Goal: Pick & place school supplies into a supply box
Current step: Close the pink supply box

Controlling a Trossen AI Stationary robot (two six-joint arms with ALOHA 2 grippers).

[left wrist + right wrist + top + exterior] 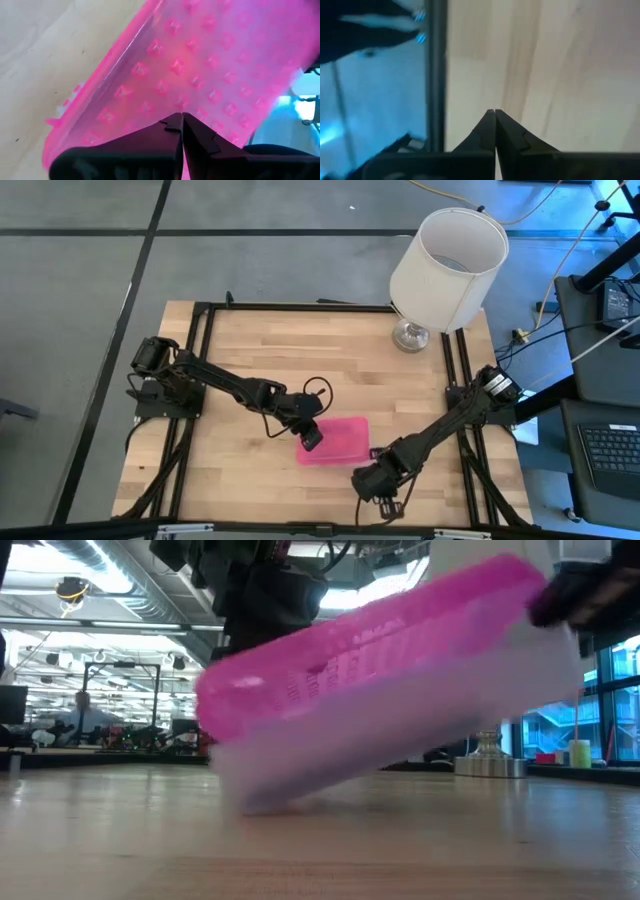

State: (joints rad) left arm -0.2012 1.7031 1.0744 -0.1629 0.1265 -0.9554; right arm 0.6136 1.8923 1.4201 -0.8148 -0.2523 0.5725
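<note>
supply box [338,440]: pink lid down, tilted off counter [250,360], contents unseen | left gripper [311,437]: pressed together at its lid | right gripper [371,483]: pressed together, just beside box

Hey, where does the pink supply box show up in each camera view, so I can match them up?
High view: supply box at the table's centre-front, under the left gripper.
Low view: supply box fills the middle, tilted, one end raised.
Left wrist view: its pink lid fills most of the picture, just past the shut fingers.
Right wrist view: not in it.
Shared landmark: the wooden table.
</note>
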